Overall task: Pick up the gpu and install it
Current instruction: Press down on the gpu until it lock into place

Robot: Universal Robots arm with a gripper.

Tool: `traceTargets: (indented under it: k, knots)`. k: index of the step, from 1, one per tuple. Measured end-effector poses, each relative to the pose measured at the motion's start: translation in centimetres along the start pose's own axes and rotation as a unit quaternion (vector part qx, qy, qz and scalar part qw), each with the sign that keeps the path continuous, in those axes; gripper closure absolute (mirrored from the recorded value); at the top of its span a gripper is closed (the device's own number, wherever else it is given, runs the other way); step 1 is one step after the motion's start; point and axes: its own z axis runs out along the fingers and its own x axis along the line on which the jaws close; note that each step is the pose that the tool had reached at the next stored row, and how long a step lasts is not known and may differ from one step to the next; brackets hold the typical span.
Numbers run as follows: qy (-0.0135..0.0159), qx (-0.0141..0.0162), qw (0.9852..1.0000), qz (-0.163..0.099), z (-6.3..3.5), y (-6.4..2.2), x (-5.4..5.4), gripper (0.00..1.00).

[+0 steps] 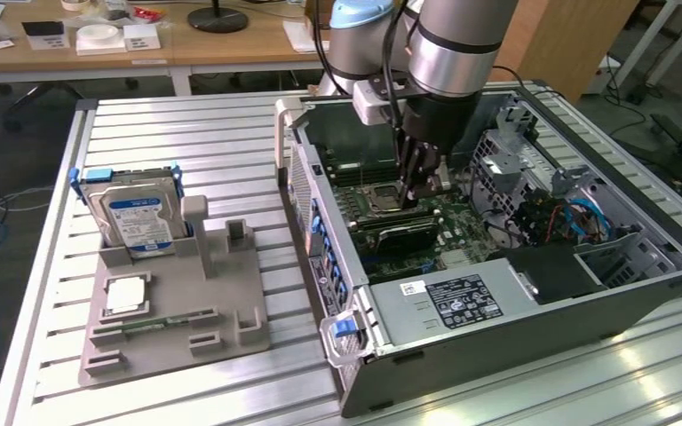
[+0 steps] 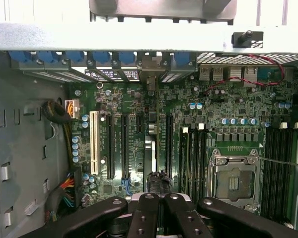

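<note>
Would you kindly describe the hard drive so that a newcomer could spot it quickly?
On the slatted table, at the exterior view's left of the open computer case, sits a grey fixture. The hard drive stands upright at its far end, the only silver part with a blue-white label.

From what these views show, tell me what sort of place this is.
Probably a robotics lab or test workshop. An open computer case lies on a slatted metal table, a grey fixture holds a hard drive, and cluttered wooden desks stand behind.
</note>
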Motion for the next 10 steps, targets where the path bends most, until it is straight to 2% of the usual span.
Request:
traceTargets:
  k: [10]
  knots:
    - [0.0000,0.0000,1.0000,0.000,0.20,0.01,0.00,0.89]
